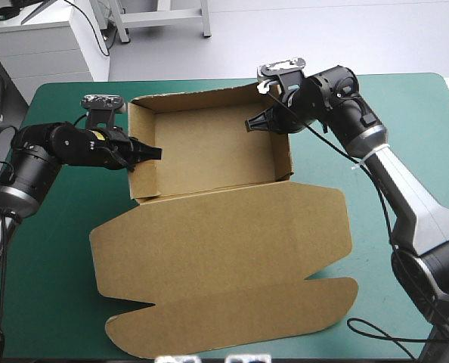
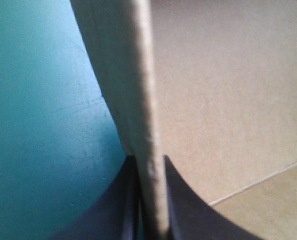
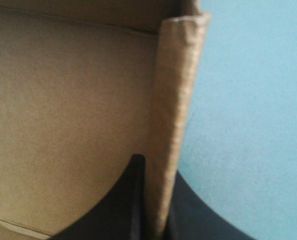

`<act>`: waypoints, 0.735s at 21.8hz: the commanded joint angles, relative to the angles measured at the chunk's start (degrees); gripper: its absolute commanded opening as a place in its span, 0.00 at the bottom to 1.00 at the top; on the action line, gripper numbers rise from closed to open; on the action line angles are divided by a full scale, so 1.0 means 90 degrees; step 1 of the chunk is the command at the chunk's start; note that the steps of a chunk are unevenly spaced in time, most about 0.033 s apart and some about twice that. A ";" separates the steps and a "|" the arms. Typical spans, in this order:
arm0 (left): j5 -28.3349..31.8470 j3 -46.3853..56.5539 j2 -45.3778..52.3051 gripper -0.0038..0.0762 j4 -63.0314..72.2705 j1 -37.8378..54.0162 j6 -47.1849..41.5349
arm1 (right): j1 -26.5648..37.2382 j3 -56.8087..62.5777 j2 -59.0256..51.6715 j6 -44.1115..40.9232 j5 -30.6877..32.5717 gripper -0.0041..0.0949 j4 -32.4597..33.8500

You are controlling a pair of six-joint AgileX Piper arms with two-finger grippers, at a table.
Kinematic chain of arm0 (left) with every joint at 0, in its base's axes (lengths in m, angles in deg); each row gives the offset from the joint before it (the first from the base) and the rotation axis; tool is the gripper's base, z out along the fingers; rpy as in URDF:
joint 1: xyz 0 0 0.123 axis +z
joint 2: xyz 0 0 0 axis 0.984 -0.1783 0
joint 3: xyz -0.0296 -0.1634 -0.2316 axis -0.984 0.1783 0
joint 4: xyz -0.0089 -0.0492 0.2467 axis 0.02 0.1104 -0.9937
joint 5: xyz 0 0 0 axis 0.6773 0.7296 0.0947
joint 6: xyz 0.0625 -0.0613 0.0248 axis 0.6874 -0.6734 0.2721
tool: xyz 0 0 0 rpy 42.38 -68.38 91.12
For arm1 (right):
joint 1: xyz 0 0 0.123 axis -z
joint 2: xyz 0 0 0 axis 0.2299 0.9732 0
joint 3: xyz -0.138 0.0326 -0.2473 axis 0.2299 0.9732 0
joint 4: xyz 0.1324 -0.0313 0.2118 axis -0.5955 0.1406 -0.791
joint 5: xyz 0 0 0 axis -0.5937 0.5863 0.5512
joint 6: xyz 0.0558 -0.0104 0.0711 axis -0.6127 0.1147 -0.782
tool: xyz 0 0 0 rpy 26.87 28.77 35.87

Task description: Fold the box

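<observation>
Above the teal-green surface (image 1: 51,265) hangs the brown box (image 1: 209,151), an open tray with walls up and its lid (image 1: 224,257) spread flat off its near side. Left gripper (image 1: 156,153) pinches the box's left wall (image 2: 141,100); right gripper (image 1: 250,125) clamps its right wall (image 3: 171,110).

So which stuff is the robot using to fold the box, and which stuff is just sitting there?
For the job:
- the box, brown, walls up, lid lying flat
- the left claw, pinching the box's left wall
- the right claw, pinching its right wall

Just there:
- the teal-green cover under it all
</observation>
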 commanded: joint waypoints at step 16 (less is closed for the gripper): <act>-0.0729 -0.0509 -0.1900 0.04 -0.1129 -0.1269 -0.0954 | -0.0067 0.1916 -0.0151 -0.0111 -0.0025 0.04 0.0182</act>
